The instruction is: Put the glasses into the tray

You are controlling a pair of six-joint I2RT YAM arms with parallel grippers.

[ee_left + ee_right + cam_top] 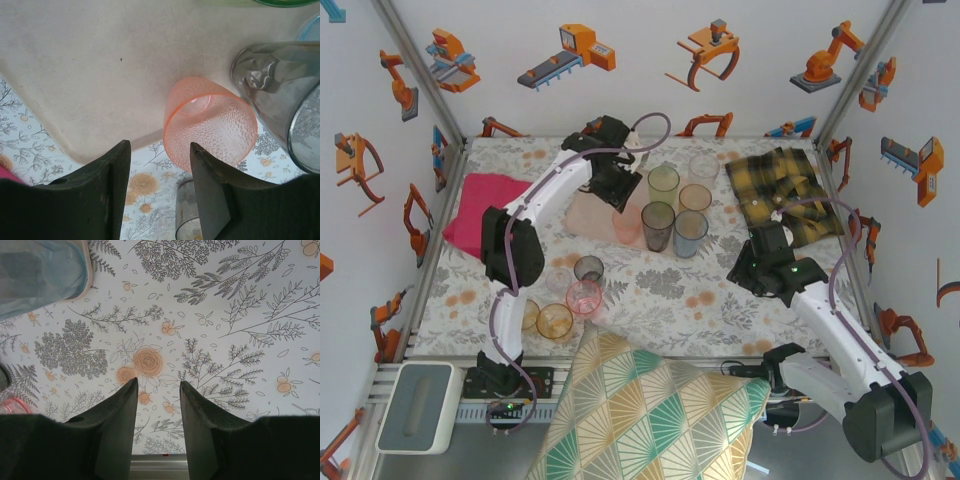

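Observation:
The pale pink-beige tray (588, 215) lies at the back centre. On it stand green (663, 182), clear (703, 168), orange (695, 198), smoky grey (657, 226) and blue (689, 233) glasses. A pink glass (210, 127) stands upright with its base just inside the tray's near edge (95, 150). My left gripper (160, 150) hovers over it, open, and its right finger (210, 190) overlaps the glass's rim. Grey (588, 267), pink (584, 297), clear (558, 280) and amber (555, 320) glasses stand off the tray. My right gripper (158, 385) hangs open over the floral cloth, holding nothing.
A magenta cloth (480, 205) lies left of the tray and a yellow-black plaid cloth (785, 195) to its right. A patterned cushion (640, 410) covers the front edge between the arm bases. A grey box (415, 405) sits at the front left. Walls enclose three sides.

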